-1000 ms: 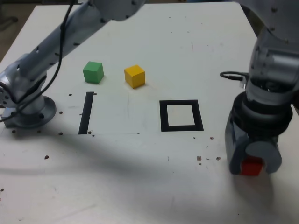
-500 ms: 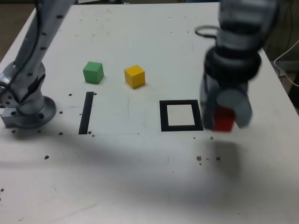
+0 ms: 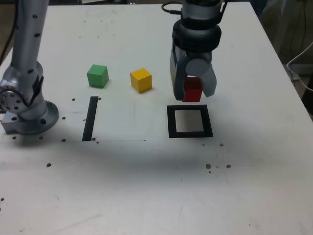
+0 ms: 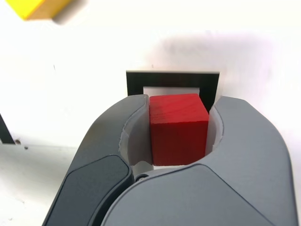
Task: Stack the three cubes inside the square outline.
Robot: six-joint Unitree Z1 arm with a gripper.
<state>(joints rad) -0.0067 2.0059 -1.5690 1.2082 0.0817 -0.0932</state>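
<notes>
Now the gripper [image 3: 192,93] pinches the red cube [image 3: 192,90] up in the air, right of the middle in the exterior view. The square outline [image 3: 171,122] sits just below it in that view, so the cube likely needs to go down there. The cube looks hard and boxy; the tape is flat, black.

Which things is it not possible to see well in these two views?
- Square: wrist view, partly hidden by red cube and jaws.
- Yellow cube: wrist view, cut off by the edge.
- Green cube: outside the wrist view.
- Arm's upper part: exterior view, cut off by the edge.
</notes>
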